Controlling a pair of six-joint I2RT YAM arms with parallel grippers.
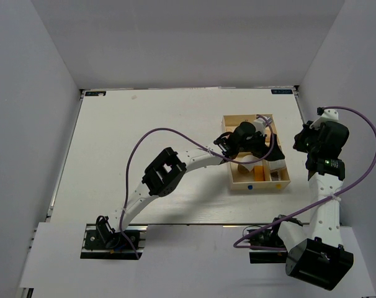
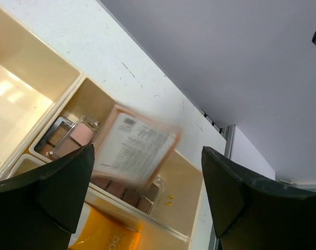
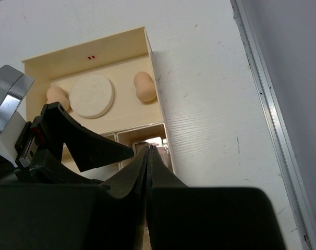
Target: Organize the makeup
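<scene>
My left gripper (image 2: 147, 151), jaws wide open: square pinkish compact (image 2: 134, 151), blurred, loose btwn them, brown eyeshadow palette (image 2: 69, 136) just below. Drop-off step, I reckon; next, lift straight clear. Right gripper (image 3: 149, 151) closed.

The left arm (image 1: 169, 171) stretches toward two o'clock, with the left gripper (image 2: 147, 152) spread wide. The right arm (image 1: 324, 198) points toward twelve o'clock, the right gripper (image 3: 149, 151) pressed shut.

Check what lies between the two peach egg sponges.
The round cream puff, lying flat, with one peach egg sponge on its left and the other on its right. The right wrist view shows it.
</scene>
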